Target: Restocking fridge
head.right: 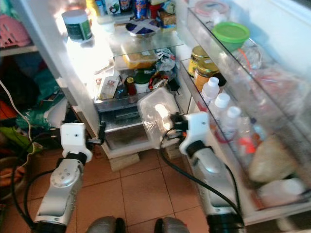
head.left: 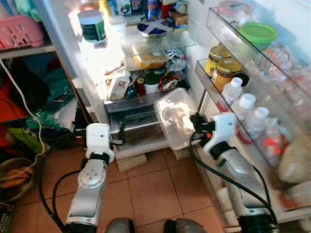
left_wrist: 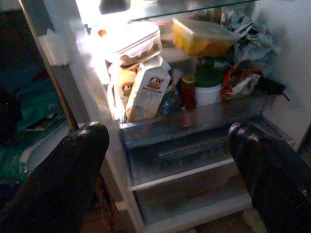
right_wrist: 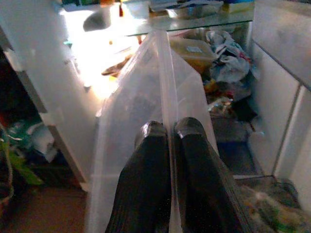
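Clear plastic container [head.left: 176, 117] sits pinched by its rim in the right gripper [right_wrist: 170, 141], held up just ahead of the open fridge's lower shelf [left_wrist: 194, 116]. Left gripper [head.left: 119, 133] spread wide, empty, low beside the drawer [left_wrist: 189, 160], milk carton [left_wrist: 148, 87] beyond it.

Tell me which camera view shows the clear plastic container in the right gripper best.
Left eye view: the whole clear plastic container shows, held by the right gripper before the fridge shelves. Right eye view shows much the same. Right wrist view shows it edge-on, rim pinched between shut fingers.
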Robot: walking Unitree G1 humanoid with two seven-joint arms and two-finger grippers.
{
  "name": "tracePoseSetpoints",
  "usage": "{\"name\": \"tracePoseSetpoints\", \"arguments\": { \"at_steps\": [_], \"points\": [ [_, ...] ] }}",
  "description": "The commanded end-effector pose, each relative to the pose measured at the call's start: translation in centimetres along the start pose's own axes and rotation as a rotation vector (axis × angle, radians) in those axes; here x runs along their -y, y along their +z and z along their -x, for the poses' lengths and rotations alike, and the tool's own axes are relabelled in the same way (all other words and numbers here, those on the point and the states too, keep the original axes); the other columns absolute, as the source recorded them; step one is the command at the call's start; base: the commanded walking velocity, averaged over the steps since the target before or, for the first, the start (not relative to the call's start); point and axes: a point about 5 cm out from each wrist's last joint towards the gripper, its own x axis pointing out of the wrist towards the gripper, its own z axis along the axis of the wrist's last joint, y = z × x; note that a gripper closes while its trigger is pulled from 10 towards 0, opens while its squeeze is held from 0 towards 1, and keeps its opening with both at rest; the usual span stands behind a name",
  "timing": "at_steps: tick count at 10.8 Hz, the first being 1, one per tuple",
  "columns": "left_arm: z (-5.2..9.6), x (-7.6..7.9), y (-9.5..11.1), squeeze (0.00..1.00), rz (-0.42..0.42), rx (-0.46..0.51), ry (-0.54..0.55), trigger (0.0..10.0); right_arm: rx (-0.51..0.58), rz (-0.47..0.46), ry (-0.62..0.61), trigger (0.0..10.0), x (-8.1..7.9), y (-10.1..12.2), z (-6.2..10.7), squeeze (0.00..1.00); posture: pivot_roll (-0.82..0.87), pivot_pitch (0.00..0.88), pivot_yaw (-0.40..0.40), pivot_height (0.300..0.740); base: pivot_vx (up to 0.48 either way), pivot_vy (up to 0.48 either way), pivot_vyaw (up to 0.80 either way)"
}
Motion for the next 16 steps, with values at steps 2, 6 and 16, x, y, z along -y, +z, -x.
{"name": "tracePoseSetpoints", "arguments": {
  "at_steps": [2,6,16],
  "points": [
    [1.2,-1.4,-0.3,0.00,0.004,0.001,0.053,10.0,0.036,-0.019,-0.010,10.0,0.0,0.7,-0.8,0.00,-0.06,0.077,0.015,0.740,0.000,0.000,0.00],
    [2.7,-2.0,0.7,0.00,-0.007,0.043,0.068,10.0,0.016,-0.040,-0.003,10.0,-1.5,-0.5,-1.2,0.00,-0.01,0.087,0.007,0.740,0.000,0.000,0.00],
    [2.7,-1.8,0.6,0.00,-0.015,0.022,0.033,10.0,0.046,-0.029,0.001,10.0,-1.8,-0.3,-2.0,0.00,-0.01,0.097,0.017,0.740,0.271,0.000,0.12]
  ]
}}
